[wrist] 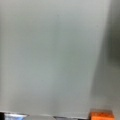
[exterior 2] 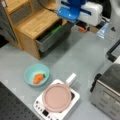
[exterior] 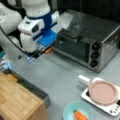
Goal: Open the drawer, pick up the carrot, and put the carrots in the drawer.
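Note:
The drawer (exterior: 37,91) (exterior 2: 50,40) of the wood-topped cabinet stands pulled open in both front views. The carrot (exterior: 80,115) (exterior 2: 38,78), stubby and orange with a green tip, lies in a teal bowl (exterior: 86,107) (exterior 2: 30,71) on the table. My gripper (exterior: 44,51) (exterior 2: 82,27) hangs below its blue and white wrist, over the grey table between the drawer and the toaster oven, far from the bowl. A small orange piece (wrist: 101,115) shows at its tip. The wrist view holds only bare grey table beyond that piece.
A green vegetable (exterior 2: 57,29) and a yellow lump (exterior: 12,78) lie in the drawer. A silver toaster oven (exterior: 92,42) (exterior 2: 107,85) stands on the table. A pink pan (exterior: 103,92) (exterior 2: 57,97) sits on a white cooker (exterior: 112,108) (exterior 2: 40,106).

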Motion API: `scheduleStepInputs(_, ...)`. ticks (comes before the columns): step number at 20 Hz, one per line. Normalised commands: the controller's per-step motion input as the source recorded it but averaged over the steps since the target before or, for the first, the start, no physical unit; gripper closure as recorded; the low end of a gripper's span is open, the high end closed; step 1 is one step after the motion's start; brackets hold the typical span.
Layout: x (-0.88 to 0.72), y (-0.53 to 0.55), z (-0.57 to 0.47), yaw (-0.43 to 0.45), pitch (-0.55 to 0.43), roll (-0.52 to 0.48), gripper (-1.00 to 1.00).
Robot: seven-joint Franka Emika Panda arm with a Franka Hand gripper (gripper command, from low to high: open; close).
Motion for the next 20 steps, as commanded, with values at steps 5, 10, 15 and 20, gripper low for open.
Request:
scheduleStepInputs(5, -0.03, -0.18, -0.09, 0.111, -0.047, -0.057, -1.00)
scheduleStepInputs(10, -0.01, -0.05, -0.06, 0.102, -0.055, -0.056, -1.00)
scheduleStepInputs(15, -0.01, -0.04, -0.06, 0.102, -0.056, -0.056, -1.00)
scheduleStepInputs(20, -0.07, -0.04, -0.11, -0.012, -0.092, -0.126, -1.00)
